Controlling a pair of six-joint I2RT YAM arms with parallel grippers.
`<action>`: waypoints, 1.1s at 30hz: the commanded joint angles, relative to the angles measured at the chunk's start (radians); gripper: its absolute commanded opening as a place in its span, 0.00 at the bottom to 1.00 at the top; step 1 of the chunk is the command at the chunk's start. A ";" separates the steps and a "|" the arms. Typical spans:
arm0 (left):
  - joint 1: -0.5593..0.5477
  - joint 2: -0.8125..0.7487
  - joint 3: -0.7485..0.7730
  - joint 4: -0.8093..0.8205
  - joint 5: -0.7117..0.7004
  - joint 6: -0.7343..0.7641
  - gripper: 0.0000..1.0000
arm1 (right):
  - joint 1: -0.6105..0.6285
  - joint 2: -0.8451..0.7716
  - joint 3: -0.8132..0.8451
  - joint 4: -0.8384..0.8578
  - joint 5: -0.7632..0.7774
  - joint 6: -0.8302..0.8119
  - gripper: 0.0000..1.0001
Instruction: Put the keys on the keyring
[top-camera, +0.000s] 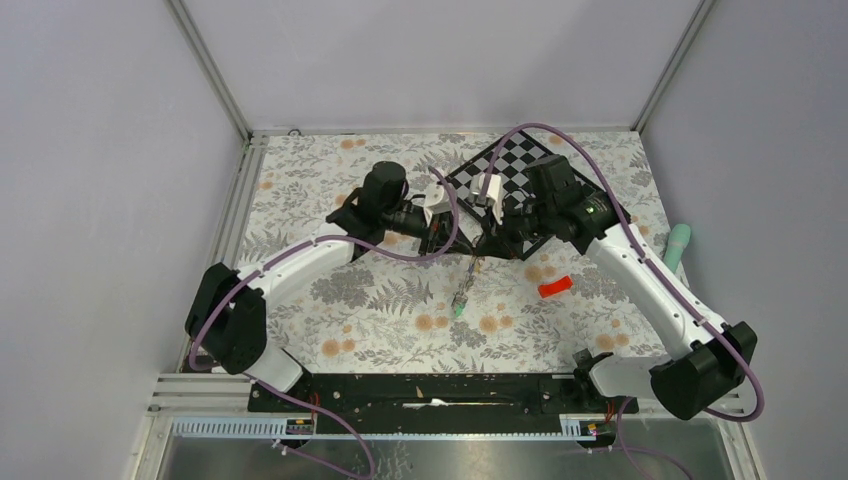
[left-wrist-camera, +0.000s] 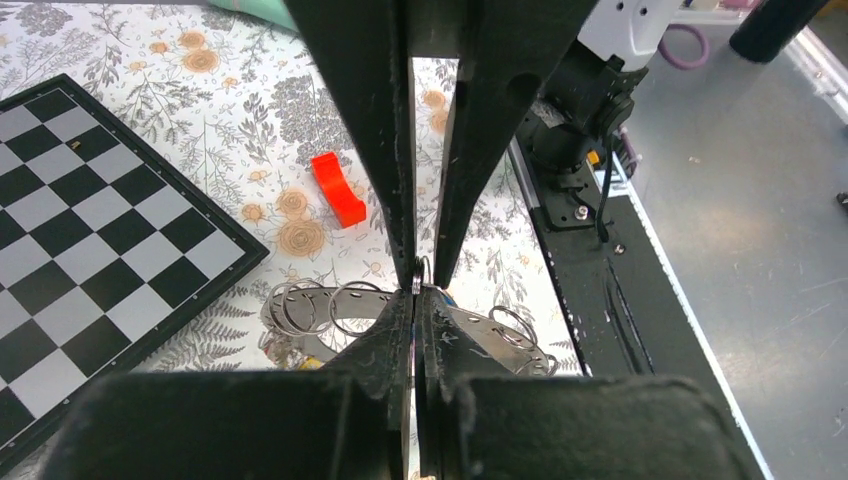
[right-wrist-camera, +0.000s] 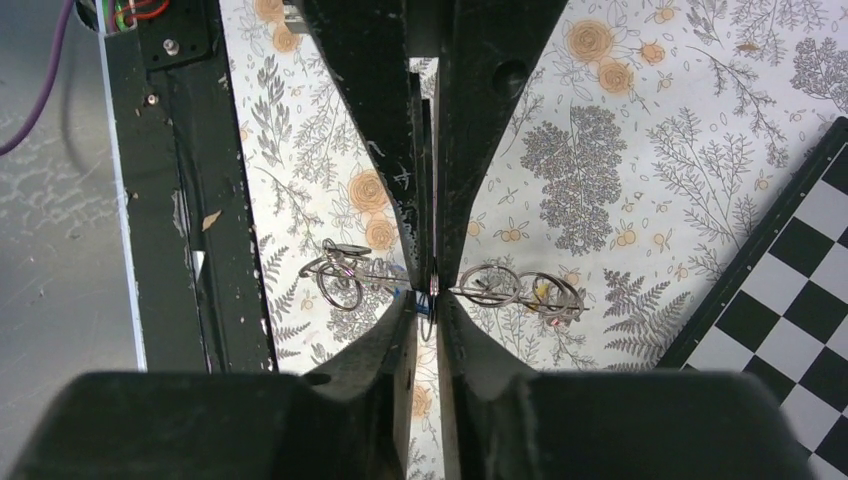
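Observation:
The keyring (left-wrist-camera: 478, 343), a shiny silver flat ring strung with several small wire rings, hangs above the table between both grippers. My left gripper (left-wrist-camera: 418, 292) is shut on its edge. My right gripper (right-wrist-camera: 430, 295) faces it from the other side, its fingers a narrow gap apart around the same spot and a thin wire ring. Edge-on in the right wrist view, the keyring (right-wrist-camera: 497, 293) shows a yellow tag (right-wrist-camera: 543, 290) among its rings. In the top view the left gripper (top-camera: 462, 238) and right gripper (top-camera: 488, 238) meet, and a green-tagged key (top-camera: 461, 302) dangles below them.
A red oblong block (top-camera: 555, 288) lies on the floral cloth right of the dangling key. The chequered board (top-camera: 520, 165) lies behind the grippers. A teal object (top-camera: 678, 245) sits at the right wall. The black base rail (top-camera: 430, 390) runs along the near edge.

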 joint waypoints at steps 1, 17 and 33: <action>0.026 -0.046 -0.102 0.456 0.048 -0.333 0.00 | 0.003 -0.050 -0.007 0.063 -0.021 0.035 0.23; 0.045 -0.069 -0.240 0.867 0.034 -0.677 0.00 | -0.063 -0.093 -0.107 0.153 -0.126 0.090 0.40; 0.047 -0.043 -0.269 1.061 0.013 -0.842 0.00 | -0.063 -0.079 -0.157 0.215 -0.187 0.131 0.00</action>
